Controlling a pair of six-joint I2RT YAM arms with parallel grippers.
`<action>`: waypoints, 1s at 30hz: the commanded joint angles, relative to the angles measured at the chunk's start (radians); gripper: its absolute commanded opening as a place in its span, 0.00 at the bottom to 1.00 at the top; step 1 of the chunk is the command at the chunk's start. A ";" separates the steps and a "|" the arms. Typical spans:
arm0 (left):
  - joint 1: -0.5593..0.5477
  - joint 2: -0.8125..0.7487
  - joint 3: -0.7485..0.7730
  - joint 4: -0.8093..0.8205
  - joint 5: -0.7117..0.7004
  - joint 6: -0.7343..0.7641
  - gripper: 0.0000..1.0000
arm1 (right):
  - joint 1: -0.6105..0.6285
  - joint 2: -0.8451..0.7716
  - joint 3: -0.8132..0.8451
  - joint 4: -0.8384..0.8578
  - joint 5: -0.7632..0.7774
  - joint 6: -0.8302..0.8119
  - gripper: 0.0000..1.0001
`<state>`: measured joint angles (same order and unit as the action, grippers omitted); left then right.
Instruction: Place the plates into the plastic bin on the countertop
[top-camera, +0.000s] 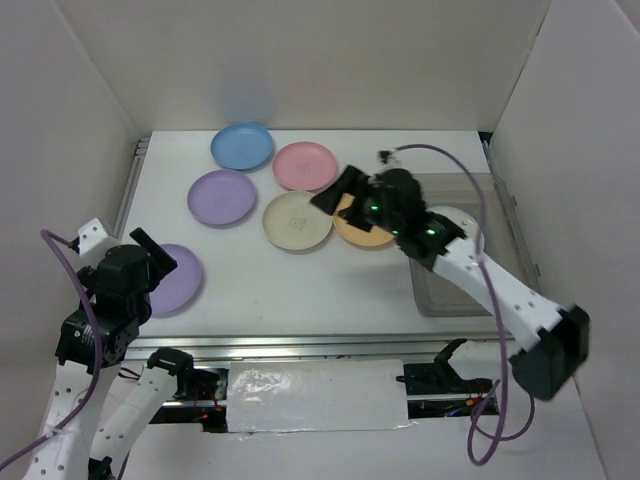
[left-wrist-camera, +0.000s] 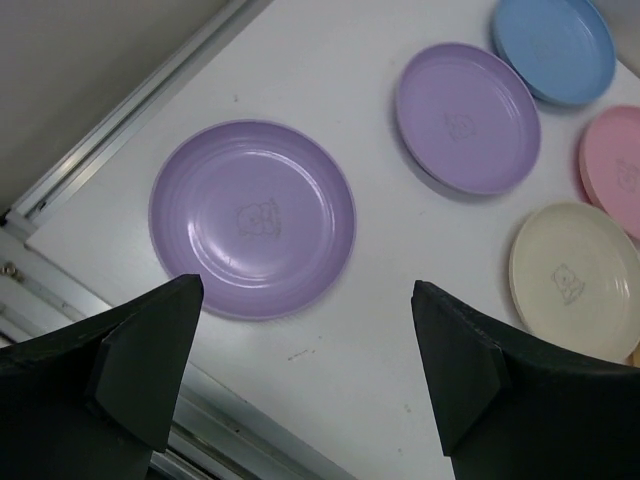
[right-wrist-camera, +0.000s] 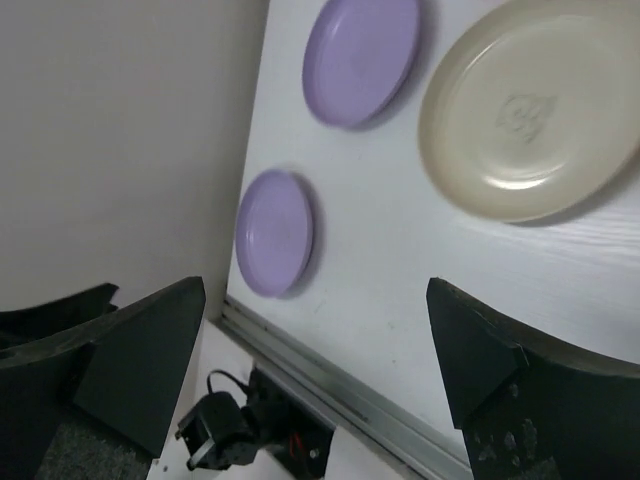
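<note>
Bin (top-camera: 452, 292) sits on the right side of the countertop (top-camera: 260, 300). One white plate (top-camera: 458, 222) looks to be in it, part-hidden by the right arm (top-camera: 500, 290); can't make out any print on it. So roughly one of seven done, by my read.

Six left out on the countertop: blue plate (top-camera: 242, 146), pink plate (top-camera: 305, 166), far purple plate (top-camera: 222, 197), cream plate (top-camera: 297, 221), orange plate (top-camera: 365, 238), near purple plate (top-camera: 178, 280). None stacked. Orange and cream are touching or just beside each other, can't tell which.

Right claw (top-camera: 338, 190) is spread wide and holds nothing. It hovers over the orange plate's left edge, next to the cream one. Left claw (left-wrist-camera: 305, 290) is also spread wide and empty, above the near purple plate.

Likely next picks: far purple for right, near purple for left.
</note>
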<state>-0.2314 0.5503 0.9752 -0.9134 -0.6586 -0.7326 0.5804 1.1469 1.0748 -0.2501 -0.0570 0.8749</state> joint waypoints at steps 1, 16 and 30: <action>0.009 0.019 0.063 -0.111 -0.174 -0.163 0.99 | 0.188 0.258 0.166 0.055 0.051 -0.005 1.00; 0.052 -0.084 0.046 -0.105 -0.200 -0.169 0.99 | 0.421 1.246 1.014 -0.035 -0.122 0.093 0.96; 0.058 -0.098 0.037 -0.078 -0.170 -0.139 0.99 | 0.411 1.489 1.274 -0.196 -0.187 0.104 0.66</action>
<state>-0.1791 0.4614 1.0080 -1.0290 -0.8284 -0.8906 0.9943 2.6232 2.2963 -0.3878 -0.2260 0.9817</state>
